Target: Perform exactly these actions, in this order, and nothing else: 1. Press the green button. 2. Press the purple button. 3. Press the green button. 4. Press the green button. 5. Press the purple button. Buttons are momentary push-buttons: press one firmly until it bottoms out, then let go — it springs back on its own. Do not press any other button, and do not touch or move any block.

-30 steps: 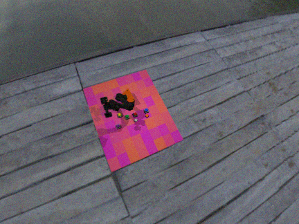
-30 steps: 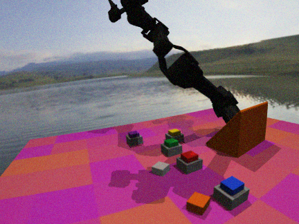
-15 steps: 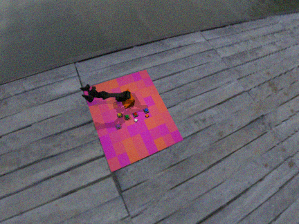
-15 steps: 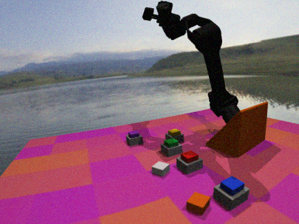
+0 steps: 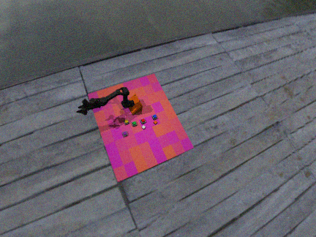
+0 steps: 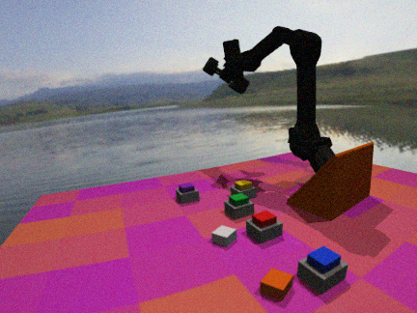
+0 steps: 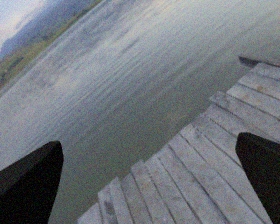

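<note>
The green button (image 5: 134,123) (image 6: 238,200) sits on a grey base in the middle of the pink and orange mat (image 5: 146,156) (image 6: 97,259). The purple button (image 5: 125,133) (image 6: 186,187) stands apart to its left in the exterior view. My gripper (image 5: 81,107) (image 6: 219,57) (image 7: 153,146) is open and empty. It hangs high in the air, well above and beyond the buttons, pointing out past the mat's edge. The wrist view shows only water and wooden planks between the two dark fingers; no button is in it.
A yellow button (image 6: 243,184), a red button (image 6: 264,218) and a blue button (image 6: 323,259) stand near the green one. A white block (image 6: 224,235) and an orange block (image 6: 276,282) lie on the mat. An orange wedge (image 6: 338,184) stands by the arm's base.
</note>
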Robot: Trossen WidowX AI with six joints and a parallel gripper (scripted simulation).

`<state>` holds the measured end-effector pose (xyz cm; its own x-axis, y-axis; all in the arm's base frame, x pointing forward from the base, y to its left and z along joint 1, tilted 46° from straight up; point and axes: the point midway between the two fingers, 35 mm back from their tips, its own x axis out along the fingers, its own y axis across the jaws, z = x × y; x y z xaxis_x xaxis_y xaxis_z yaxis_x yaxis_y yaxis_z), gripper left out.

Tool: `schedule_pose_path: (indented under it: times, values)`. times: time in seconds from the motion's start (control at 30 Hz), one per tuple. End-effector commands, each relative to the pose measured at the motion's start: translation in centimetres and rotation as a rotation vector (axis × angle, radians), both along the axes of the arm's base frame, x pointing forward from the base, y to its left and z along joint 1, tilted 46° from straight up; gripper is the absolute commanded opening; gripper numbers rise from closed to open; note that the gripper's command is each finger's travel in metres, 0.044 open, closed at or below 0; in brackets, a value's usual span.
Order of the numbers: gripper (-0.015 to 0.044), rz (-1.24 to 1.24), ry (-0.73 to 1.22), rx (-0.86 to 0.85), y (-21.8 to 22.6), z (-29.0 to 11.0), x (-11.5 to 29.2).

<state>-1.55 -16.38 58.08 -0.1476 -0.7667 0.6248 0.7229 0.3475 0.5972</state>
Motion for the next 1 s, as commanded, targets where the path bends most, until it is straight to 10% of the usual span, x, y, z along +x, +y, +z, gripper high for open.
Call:
schedule_pose_path:
  times: [0.0,0.43,0.97]
  values:
    - [0.04,0.142,0.028,0.229,-5.3,-4.2,4.0]
    - [0.04,0.496,0.349,0.813,-9.0,-19.0,19.9]
    - [0.04,0.666,1.304,1.217,6.6,-37.5,30.5]
